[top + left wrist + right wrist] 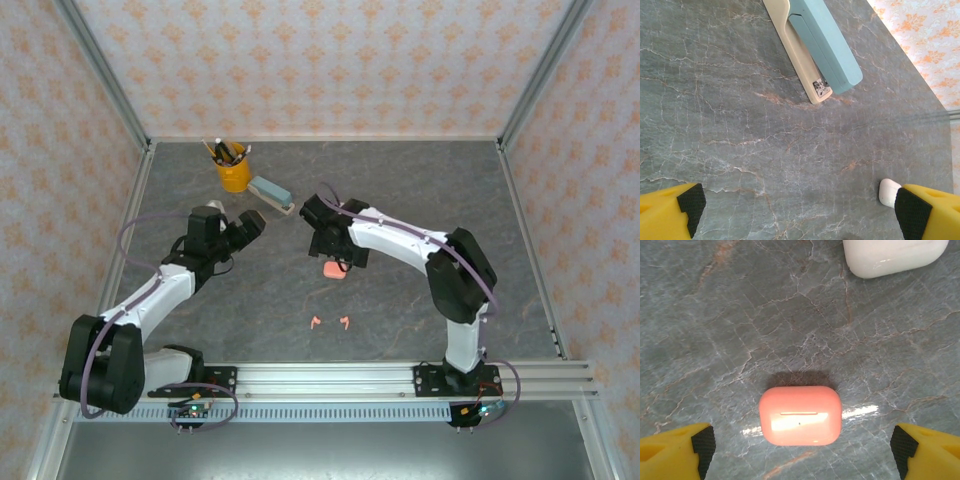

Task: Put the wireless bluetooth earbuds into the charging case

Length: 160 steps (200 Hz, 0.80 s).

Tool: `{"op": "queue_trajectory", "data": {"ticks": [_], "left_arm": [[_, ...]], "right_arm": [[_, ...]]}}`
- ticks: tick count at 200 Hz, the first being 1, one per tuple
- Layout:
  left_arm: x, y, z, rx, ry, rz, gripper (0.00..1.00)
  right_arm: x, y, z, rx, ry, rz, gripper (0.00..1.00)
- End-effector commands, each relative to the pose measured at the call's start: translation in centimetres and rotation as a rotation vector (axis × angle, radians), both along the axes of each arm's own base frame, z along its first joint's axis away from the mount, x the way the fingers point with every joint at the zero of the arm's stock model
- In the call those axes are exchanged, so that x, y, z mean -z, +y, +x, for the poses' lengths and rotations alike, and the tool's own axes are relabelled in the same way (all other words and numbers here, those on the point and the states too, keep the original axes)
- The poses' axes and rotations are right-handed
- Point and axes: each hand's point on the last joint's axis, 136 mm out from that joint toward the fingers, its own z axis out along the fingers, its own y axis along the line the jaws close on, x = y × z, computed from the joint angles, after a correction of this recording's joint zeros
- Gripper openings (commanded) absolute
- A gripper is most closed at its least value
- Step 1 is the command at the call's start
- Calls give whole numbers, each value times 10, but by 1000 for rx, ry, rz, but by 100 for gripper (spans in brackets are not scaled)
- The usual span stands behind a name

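Observation:
A closed salmon-pink charging case [800,415] lies flat on the grey marble table, between the wide-apart fingers of my open right gripper [801,454], which hangs above it without touching. In the top view this case [333,270] sits just below the right gripper [335,256]. A white charging case [895,255] lies beyond it. Two pink earbuds [314,322] [345,322] lie loose on the table nearer the arm bases. My left gripper [235,225] is open and holds nothing [800,210]; the white case's end [888,192] peeks out beside its right finger.
A blue and cream stapler [815,50] lies ahead of the left gripper, also seen from above [270,192]. A yellow cup of pens [233,170] stands at the back. Patterned walls close in the table [400,190] on three sides.

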Motion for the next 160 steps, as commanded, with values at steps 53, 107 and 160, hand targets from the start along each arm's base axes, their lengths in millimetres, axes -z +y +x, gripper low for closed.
{"op": "queue_trajectory", "data": {"ticks": [53, 107, 160], "left_arm": [[-11, -5, 16, 15, -39, 6, 100], [-12, -6, 17, 19, -39, 7, 100], [-12, -6, 16, 18, -40, 5, 100]], "right_arm": [[24, 4, -3, -14, 49, -54, 92], [42, 5, -6, -35, 80, -59, 92], [52, 11, -8, -68, 98, -39, 90]]}}
